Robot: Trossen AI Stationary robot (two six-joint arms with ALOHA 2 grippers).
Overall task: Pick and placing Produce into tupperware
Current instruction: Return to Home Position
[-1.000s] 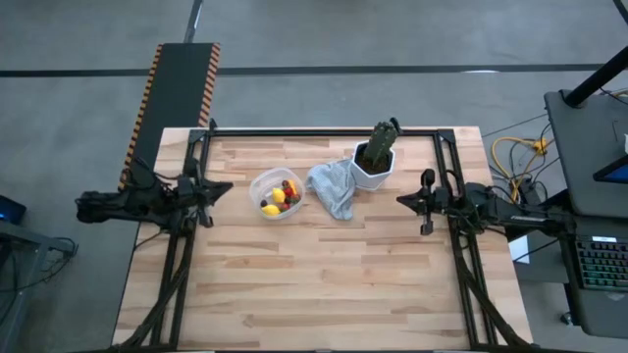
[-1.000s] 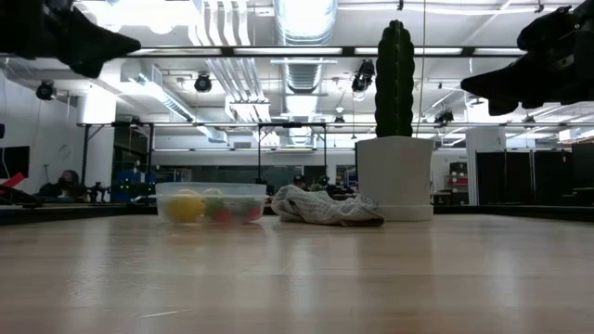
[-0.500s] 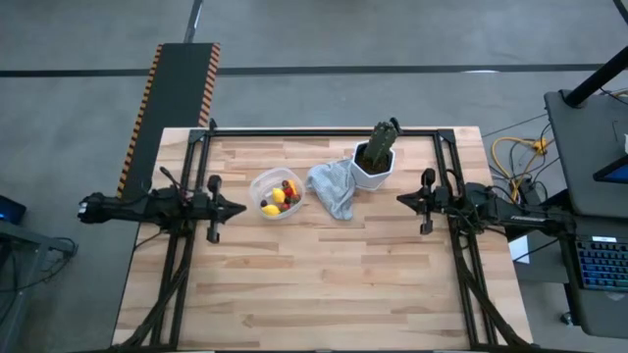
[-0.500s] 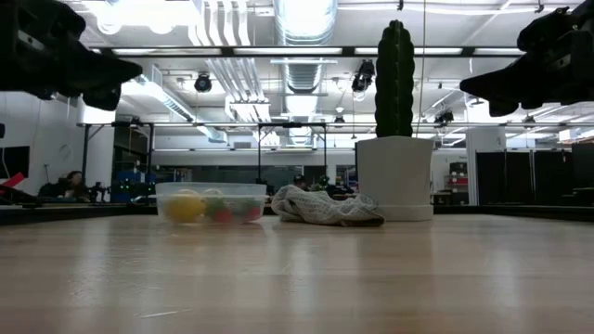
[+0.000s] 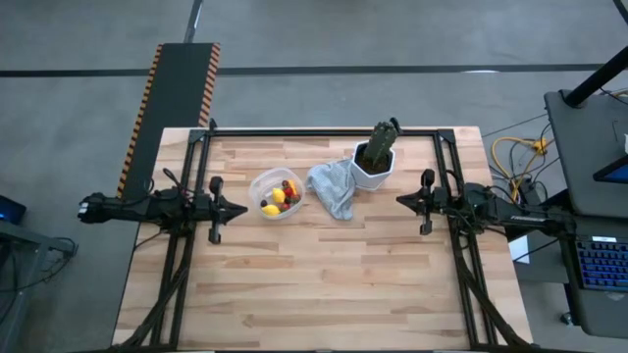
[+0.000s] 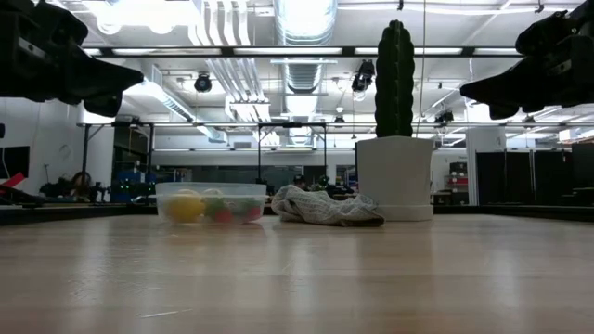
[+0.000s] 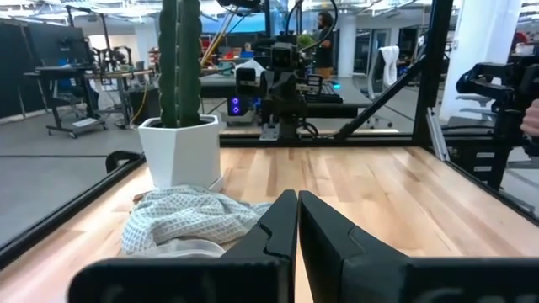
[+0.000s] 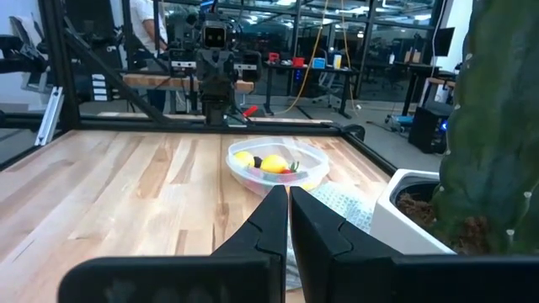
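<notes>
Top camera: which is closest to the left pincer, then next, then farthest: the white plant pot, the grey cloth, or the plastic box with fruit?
Starting from the left pincer at the table's left side:
1. The plastic box, just to its right.
2. The grey cloth, right of the box.
3. The white pot, farthest, past the cloth.

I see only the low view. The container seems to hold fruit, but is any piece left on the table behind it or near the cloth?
Observer: From above, all the produce lies inside the tupperware; I see no piece on the table outside it.
Operator: Where are the grippers? I see only dark shapes at the top.
Observer: The left gripper is left of the tupperware, not touching it; the right gripper is right of the white pot.
Operator: Are the fingers open?
Observer: No. Each wrist view shows its own fingers shut, with nothing between them.
</notes>
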